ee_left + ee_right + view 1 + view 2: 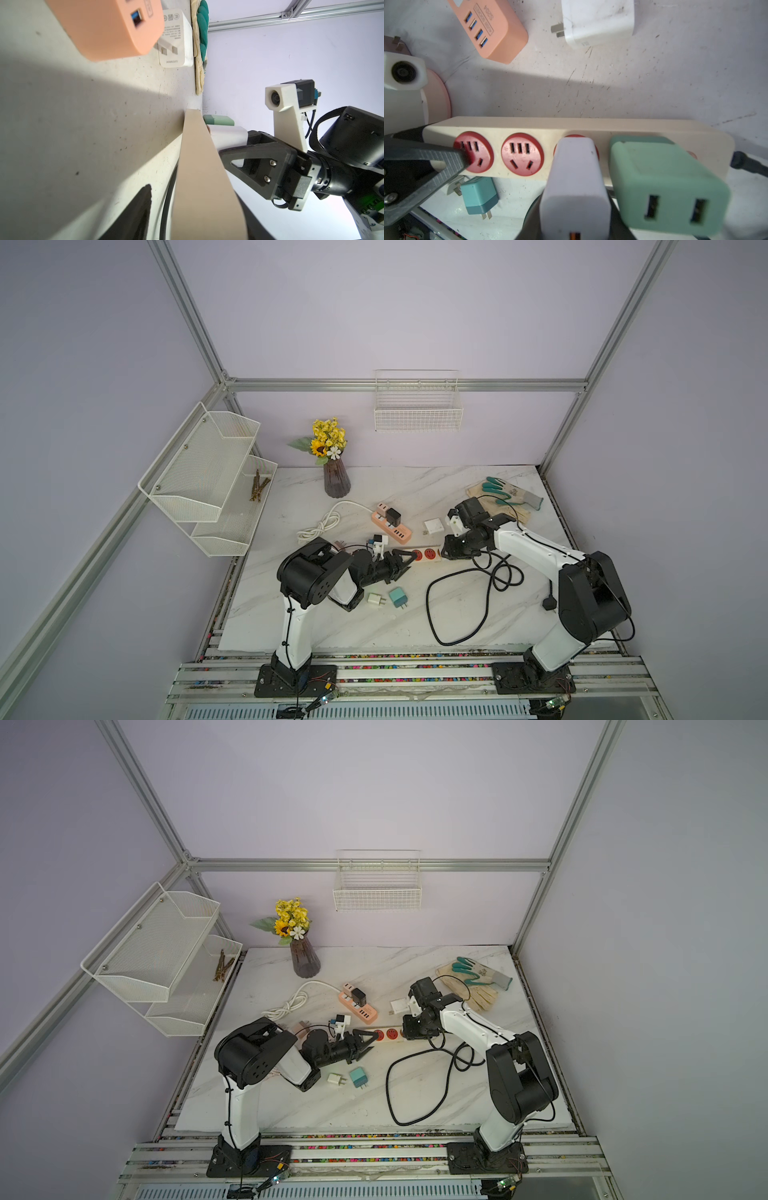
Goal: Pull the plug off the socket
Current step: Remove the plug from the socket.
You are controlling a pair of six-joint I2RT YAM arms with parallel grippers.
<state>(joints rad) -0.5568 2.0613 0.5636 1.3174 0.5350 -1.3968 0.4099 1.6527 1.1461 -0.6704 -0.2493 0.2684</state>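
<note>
Seemingly midway: nearside of power strip [428,553], small white charger [376,600] and teal charger [398,597] lie loose on worktop [374,626]; on strip, two red sockets bare, white charger [575,176] and green charger [660,182] seated toward cable end; left end effector [412,562] part-spread astride strip's free end, clamping or merely bracing cannot tell; right end effector [233,143] narrow, gripping white charger; pull itself not yet done; beyond strip, orange strip [392,524] holds black adapter [392,515].

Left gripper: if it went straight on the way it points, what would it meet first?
Probably the white charger block plugged into the beige power strip: the left gripper points along the strip's top, and the red sockets between are empty. Depth unclear.
</note>
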